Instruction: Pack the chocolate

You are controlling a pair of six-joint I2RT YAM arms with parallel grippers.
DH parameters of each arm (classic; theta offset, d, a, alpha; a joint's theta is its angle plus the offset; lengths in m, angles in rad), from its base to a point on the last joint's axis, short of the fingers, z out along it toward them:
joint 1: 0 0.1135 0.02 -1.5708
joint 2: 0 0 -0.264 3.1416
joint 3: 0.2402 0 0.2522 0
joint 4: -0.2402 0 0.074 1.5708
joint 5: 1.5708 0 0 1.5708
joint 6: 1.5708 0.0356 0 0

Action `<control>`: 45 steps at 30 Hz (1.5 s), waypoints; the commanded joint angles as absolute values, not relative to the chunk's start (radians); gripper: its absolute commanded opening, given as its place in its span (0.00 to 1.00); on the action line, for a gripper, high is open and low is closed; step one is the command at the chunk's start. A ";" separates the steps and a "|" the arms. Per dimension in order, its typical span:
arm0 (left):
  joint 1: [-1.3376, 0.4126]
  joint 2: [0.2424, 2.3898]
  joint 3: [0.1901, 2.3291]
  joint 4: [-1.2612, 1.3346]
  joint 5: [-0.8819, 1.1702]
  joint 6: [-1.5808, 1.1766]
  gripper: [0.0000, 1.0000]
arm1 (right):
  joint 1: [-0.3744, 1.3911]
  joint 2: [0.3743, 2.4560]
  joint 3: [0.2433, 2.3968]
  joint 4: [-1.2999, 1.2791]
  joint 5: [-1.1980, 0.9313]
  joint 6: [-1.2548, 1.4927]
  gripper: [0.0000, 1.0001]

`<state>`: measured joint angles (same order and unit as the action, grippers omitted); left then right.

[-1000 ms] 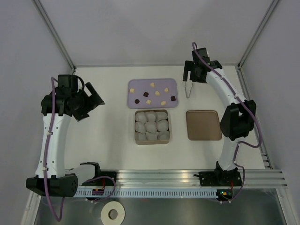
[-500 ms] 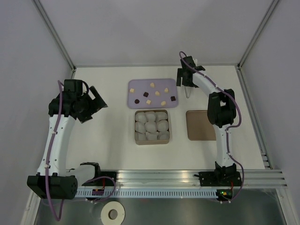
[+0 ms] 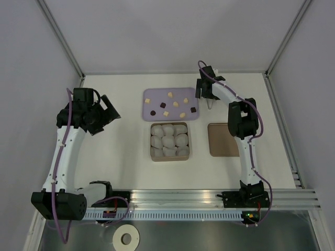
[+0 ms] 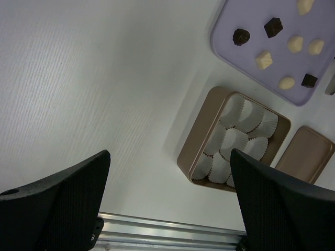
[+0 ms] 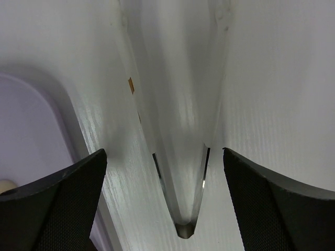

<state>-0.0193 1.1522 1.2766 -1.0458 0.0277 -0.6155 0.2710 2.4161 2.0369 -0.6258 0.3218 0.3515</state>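
Observation:
The chocolate point(image 3: 176, 103) is several small cream and dark pieces scattered on a lavender tray point(image 3: 157, 94), also visible in the left wrist view as chocolate point(image 4: 265, 59). A tan box point(image 3: 152, 155) filled with white paper cups point(image 3: 169, 140) sits just in front of the tray. My right gripper point(image 3: 205, 93) is open, right of the tray, above metal tongs point(image 3: 209, 103). In its wrist view the tongs point(image 5: 183, 172) lie on the table between the spread fingers of the right gripper point(image 5: 165, 151), not touching them. My left gripper point(image 3: 108, 111) hangs open and empty at the left, and in its own view the left gripper point(image 4: 170, 154) is high above bare table.
A flat brown lid point(image 3: 217, 144) lies right of the box, partly covered by my right arm's elbow point(image 3: 241, 119). The lid point(image 4: 306, 157) also shows in the left wrist view. An aluminium rail point(image 3: 209, 196) runs along the near edge. Enclosure walls stand on three sides.
My right arm has folded inward, bringing its gripper left and down over the tongs and its elbow over the lid. The left arm has shifted only slightly.

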 commanded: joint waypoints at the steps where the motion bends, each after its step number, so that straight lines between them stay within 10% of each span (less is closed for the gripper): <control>1: -0.021 1.149 1.267 -1.012 0.014 -0.578 1.00 | 0.270 2.427 2.066 -0.603 0.353 0.354 0.96; 45: -0.021 1.089 1.230 -0.992 -0.061 -0.597 1.00 | 0.236 2.329 1.724 -0.433 0.279 0.390 0.57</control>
